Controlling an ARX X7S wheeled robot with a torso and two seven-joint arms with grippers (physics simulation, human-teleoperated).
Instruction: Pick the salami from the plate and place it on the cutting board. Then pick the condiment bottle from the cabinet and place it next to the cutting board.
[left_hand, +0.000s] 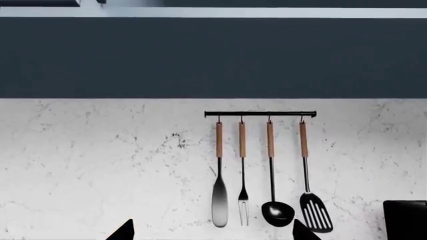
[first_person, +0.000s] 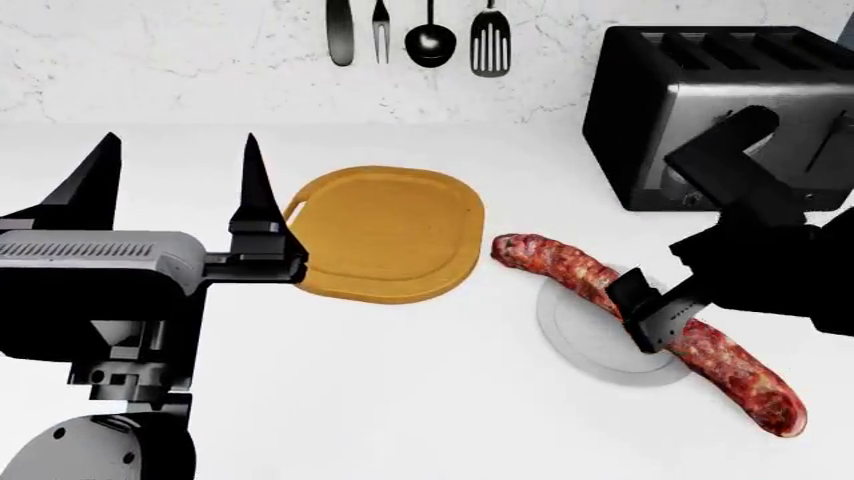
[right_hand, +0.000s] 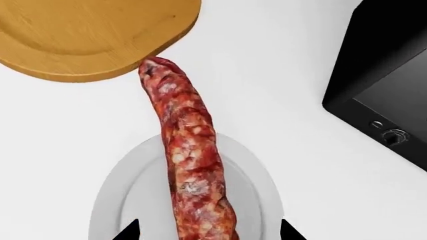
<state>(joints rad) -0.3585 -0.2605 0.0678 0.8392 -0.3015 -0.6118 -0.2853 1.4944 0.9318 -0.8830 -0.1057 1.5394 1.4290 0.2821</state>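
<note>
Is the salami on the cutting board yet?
No. The salami lies across the plate, beside the cutting board.

One long mottled red salami (first_person: 641, 325), one white round plate (first_person: 587, 335), one tan wooden cutting board (first_person: 387, 232), one black toaster (first_person: 707, 110), four black wooden-handled hanging utensils (left_hand: 270, 172), two black grippers (first_person: 174, 190).

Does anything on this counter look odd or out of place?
Only the salami: it is far too long for its plate and sticks out past the rim at both ends. Nothing looks spilled or broken. The cutting board lies flat and bare, and the toaster stands upright.
</note>
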